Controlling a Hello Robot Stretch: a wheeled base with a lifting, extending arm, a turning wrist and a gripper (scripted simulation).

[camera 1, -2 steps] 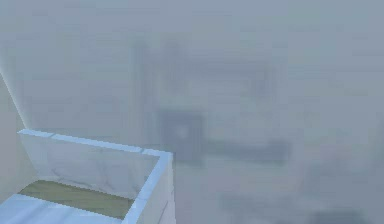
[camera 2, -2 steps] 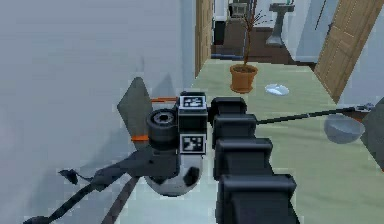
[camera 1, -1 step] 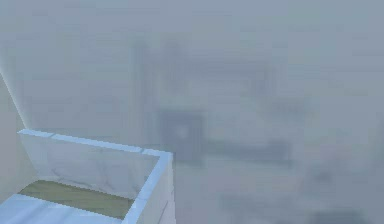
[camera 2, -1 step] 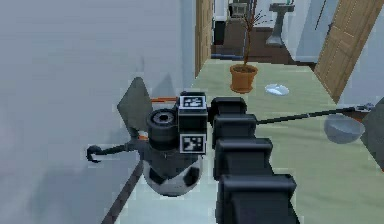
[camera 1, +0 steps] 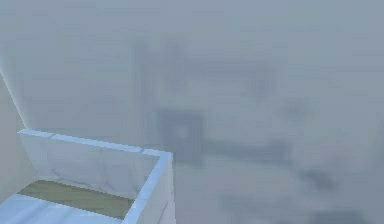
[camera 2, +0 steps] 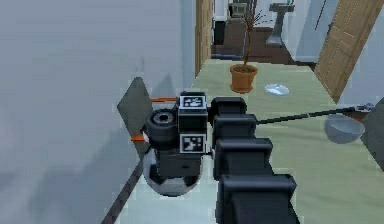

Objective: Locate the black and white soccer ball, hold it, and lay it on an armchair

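my claw (camera 2: pixel 146 124) hangs near the grey wall, a pale round ball (camera 2: pixel 172 178) just below it; i cannot tell whether i'm gripping it. a potted plant (camera 2: pixel 243 68) stands well beyond

round pale obj (camera 2: pixel 168 183) partly hidden by arm (camera 2: pixel 243 160), can't id.

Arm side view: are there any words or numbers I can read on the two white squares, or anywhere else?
There are no words or numbers to read.
The two white squares on the arm have only black block marks, not letters.
The plant pot is plain, with no label.
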